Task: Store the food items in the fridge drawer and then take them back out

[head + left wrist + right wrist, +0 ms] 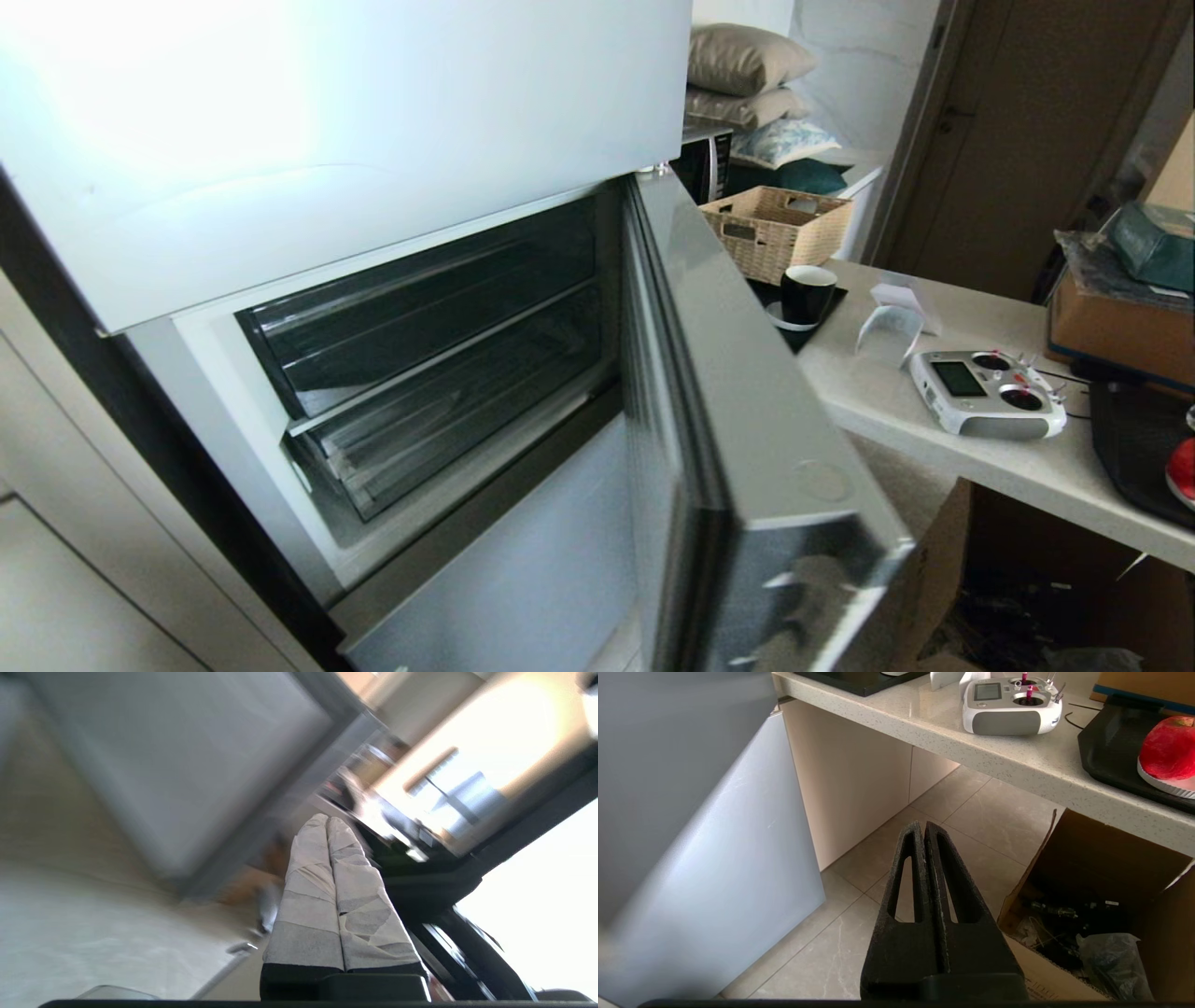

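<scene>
The fridge's lower compartment stands open in the head view. Two clear fridge drawers are stacked inside, the upper (420,308) and the lower (448,420), both pushed in. A lumpy red fruit (1169,746) rests on a white dish on a black tray (1108,751) on the counter; its edge shows at the head view's right border (1184,471). My left gripper (327,819), fingers wrapped in pale tape, is shut and empty, seen against a blurred background. My right gripper (923,824) is shut and empty, hanging over the tiled floor below the counter. Neither arm appears in the head view.
The open fridge door (747,420) swings out toward the counter (934,439). On the counter sit a white remote controller (990,392), a black mug (808,294) and a wicker basket (775,229). An open cardboard box (1101,896) stands on the floor under the counter.
</scene>
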### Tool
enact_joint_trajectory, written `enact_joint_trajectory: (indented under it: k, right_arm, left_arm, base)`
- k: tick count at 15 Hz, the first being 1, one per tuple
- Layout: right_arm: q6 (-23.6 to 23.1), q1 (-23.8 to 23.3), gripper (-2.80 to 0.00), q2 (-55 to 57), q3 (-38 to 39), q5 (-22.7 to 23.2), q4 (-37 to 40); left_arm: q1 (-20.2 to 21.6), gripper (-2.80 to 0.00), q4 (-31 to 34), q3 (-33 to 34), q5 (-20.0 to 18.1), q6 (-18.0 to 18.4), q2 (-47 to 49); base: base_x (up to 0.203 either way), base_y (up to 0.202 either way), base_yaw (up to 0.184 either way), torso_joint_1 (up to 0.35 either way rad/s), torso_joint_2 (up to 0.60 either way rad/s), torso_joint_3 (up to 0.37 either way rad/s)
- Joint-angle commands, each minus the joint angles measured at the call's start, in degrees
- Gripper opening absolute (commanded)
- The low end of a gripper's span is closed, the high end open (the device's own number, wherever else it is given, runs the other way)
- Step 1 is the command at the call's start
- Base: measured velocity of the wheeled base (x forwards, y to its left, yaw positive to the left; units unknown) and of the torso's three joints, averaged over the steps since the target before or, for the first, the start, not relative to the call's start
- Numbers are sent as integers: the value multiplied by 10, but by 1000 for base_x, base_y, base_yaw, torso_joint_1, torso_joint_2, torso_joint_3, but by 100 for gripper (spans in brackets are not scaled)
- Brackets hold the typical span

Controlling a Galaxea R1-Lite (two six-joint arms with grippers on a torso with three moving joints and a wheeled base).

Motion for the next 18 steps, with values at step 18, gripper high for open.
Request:
enact_joint_trajectory:
  k: [18]
  right_arm:
    - [1, 0, -280, 0, 0, 0, 0]
  left_arm:
    - [291, -280, 206, 146, 181, 459, -260]
  base:
    - [0, 0, 0, 0, 0, 0]
